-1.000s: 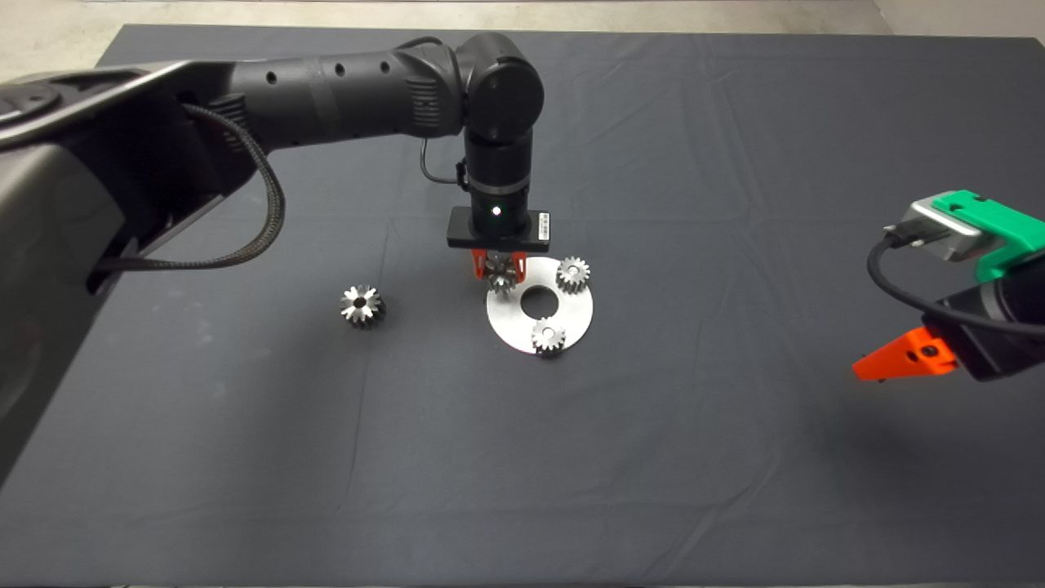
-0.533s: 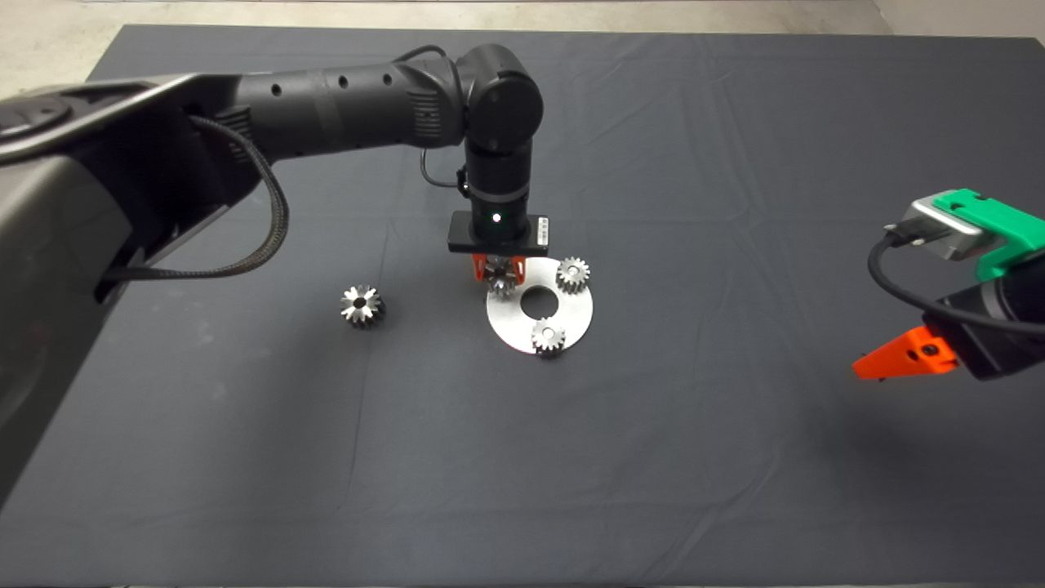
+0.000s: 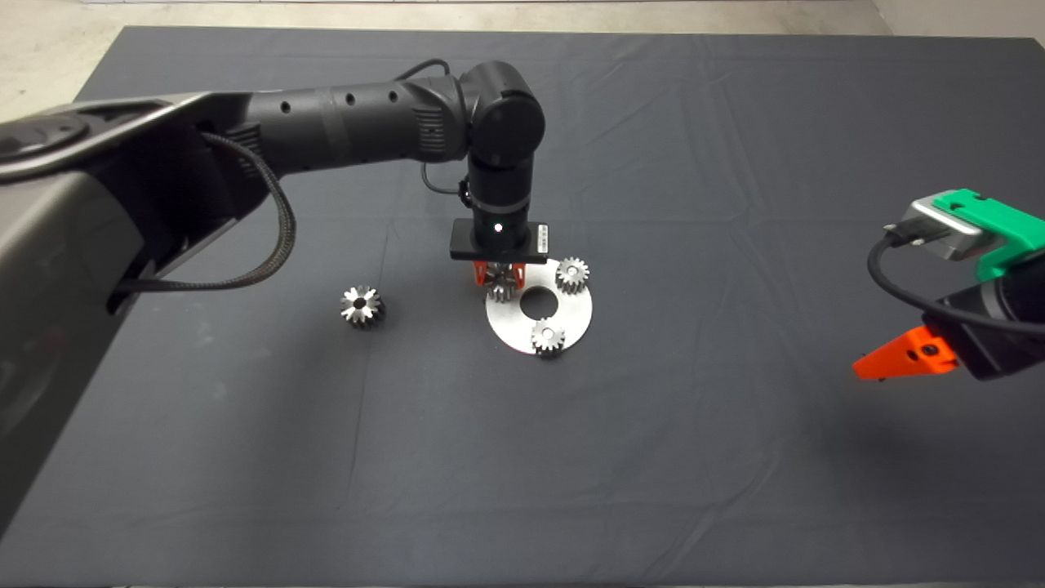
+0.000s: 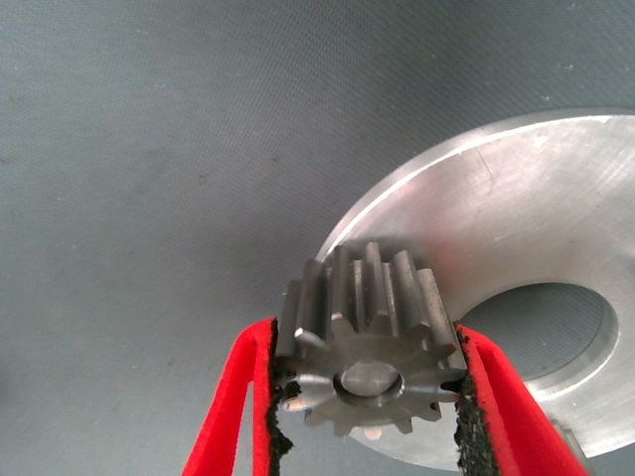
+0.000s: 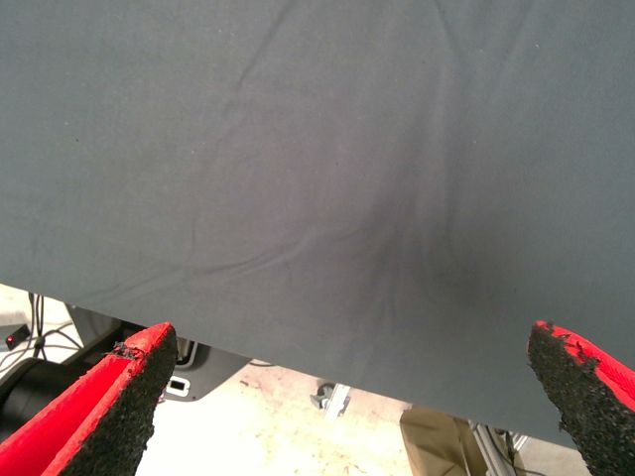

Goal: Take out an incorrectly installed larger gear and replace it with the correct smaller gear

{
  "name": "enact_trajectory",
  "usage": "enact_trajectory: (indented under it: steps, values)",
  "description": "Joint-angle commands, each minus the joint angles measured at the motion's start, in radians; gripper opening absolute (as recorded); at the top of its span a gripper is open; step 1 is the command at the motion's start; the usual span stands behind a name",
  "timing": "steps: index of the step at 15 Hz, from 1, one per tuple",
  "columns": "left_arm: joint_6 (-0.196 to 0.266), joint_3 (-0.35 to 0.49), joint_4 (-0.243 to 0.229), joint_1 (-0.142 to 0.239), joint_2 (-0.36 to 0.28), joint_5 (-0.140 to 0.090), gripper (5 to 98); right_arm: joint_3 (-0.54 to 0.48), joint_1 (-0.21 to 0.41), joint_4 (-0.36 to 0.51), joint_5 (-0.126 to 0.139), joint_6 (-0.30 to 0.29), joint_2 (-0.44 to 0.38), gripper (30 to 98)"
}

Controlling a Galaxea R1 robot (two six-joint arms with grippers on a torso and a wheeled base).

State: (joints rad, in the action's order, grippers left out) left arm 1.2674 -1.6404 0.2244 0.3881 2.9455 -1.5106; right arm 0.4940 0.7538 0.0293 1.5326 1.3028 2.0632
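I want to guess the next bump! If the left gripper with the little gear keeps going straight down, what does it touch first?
Probably the round metal plate. The left gripper points down, shut on the smaller gear, which sits over the plate's rim. How much gap remains below the gear is unclear.

The smaller gear [image 4: 367,347] — fine-toothed, silver — over the disc's edge; the larger gear [image 3: 362,306] lies on the mat.
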Motion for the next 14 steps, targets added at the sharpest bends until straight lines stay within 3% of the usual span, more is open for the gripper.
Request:
enact_trajectory:
  steps: [1,4,7,11,14]
  values:
    - [-0.005,-0.036,-0.007,-0.112,0.001,-0.041,30.9,0.0,0.024,0.037,0.086,0.004,0.012,93.4]
    - [-0.006,-0.008,-0.012,-0.105,0.001,-0.046,30.9,0.0,0.022,0.035,0.086,0.004,0.01,93.4]
    - [-0.003,0.012,-0.016,-0.015,0.002,-0.051,30.9,0.0,0.024,0.034,0.086,0.004,0.009,93.4]
    - [-0.008,0.035,-0.045,0.04,-0.002,-0.069,35.3,0.001,0.024,0.034,0.087,0.004,0.013,93.4]
    - [-0.016,0.081,-0.069,0.071,-0.002,-0.069,38.9,0.004,0.024,0.034,0.087,0.004,0.016,93.4]
